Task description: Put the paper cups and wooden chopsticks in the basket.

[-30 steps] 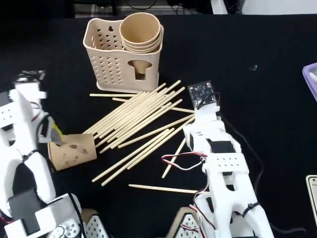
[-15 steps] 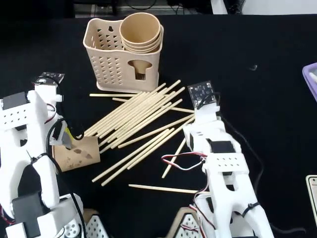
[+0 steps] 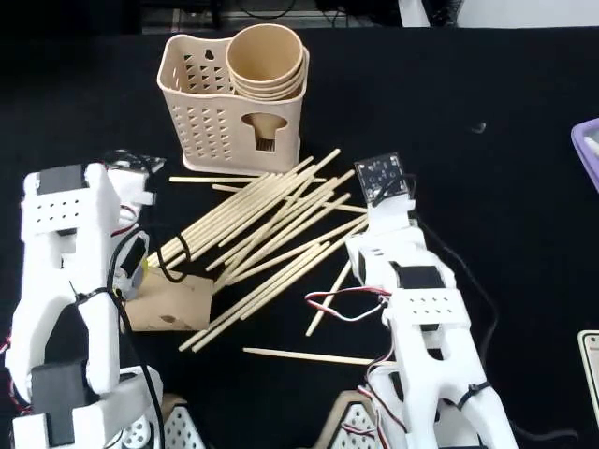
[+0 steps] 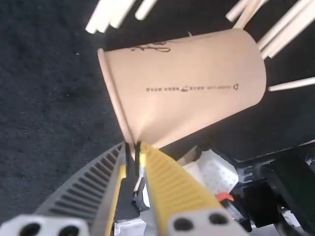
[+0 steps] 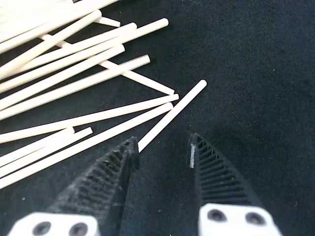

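From the left wrist we see the left gripper (image 4: 132, 146) with its jaws pressed together on the rim of a paper cup (image 4: 187, 88), the cup's wall nipped between them. From above we place that cup (image 3: 173, 304) on its side at the near end of the scattered chopsticks (image 3: 271, 224), well apart from the basket (image 3: 201, 122), which holds a stack of cups (image 3: 267, 56). The right wrist view gives us the right gripper (image 5: 162, 147), jaws spread wide and gripping nothing, over the black table (image 5: 256, 73), with a lone chopstick (image 5: 172, 115) ending just beside one fingertip.
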Motion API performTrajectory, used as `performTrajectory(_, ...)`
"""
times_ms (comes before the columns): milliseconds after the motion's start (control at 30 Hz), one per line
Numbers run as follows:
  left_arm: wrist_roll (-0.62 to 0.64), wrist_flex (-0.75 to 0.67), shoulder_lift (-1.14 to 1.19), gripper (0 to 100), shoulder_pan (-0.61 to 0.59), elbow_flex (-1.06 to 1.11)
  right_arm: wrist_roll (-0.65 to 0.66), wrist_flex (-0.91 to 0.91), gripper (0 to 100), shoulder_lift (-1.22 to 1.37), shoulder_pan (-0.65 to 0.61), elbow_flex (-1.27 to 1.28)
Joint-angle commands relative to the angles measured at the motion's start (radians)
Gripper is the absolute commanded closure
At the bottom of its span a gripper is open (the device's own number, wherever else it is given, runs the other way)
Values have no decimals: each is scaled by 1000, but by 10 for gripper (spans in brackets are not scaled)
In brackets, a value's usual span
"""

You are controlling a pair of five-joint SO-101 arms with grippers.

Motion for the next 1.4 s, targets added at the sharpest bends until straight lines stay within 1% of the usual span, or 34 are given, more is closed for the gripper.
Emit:
performTrajectory(0,37,15,-37,954,16,-87,2,-20,825,-25,14,-2)
performTrajectory(333,34,17,-299,970,13,-160,2,-20,825,-25,14,-2)
performTrajectory(467,-43,15,-391,970,5,-160,2,-20,825,-25,15,-2)
performTrajectory(533,-74,11,-413,970,-36,-160,2,-20,825,-25,15,-2)
performTrajectory(600,-103,-23,-413,970,-87,-153,2,-20,825,-25,15,-2)
performTrajectory(700,-117,-123,-411,958,-248,-148,2,-20,825,-25,17,-2)
performTrajectory(800,-112,-262,-385,866,-404,-113,2,-20,825,-27,17,-2)
performTrajectory(867,-115,-333,-345,810,-449,-44,2,-20,825,-25,14,-4)
performTrajectory(900,-118,-362,-316,798,-449,-2,2,-20,825,-25,14,-5)
performTrajectory(967,-117,-414,-255,803,-443,74,2,-20,825,-25,14,-5)
performTrajectory(1033,-114,-457,-189,809,-401,124,2,-20,825,-25,14,-5)
performTrajectory(1100,-110,-471,-141,809,-357,147,2,-20,825,-25,14,-4)
performTrajectory(1167,-74,-463,-104,809,-303,143,2,-20,825,-25,14,-2)
performTrajectory(1233,-46,-419,-107,809,-254,131,2,-20,825,-25,15,-2)
performTrajectory(1367,-41,-255,-152,809,-122,65,2,-20,825,-25,17,-2)
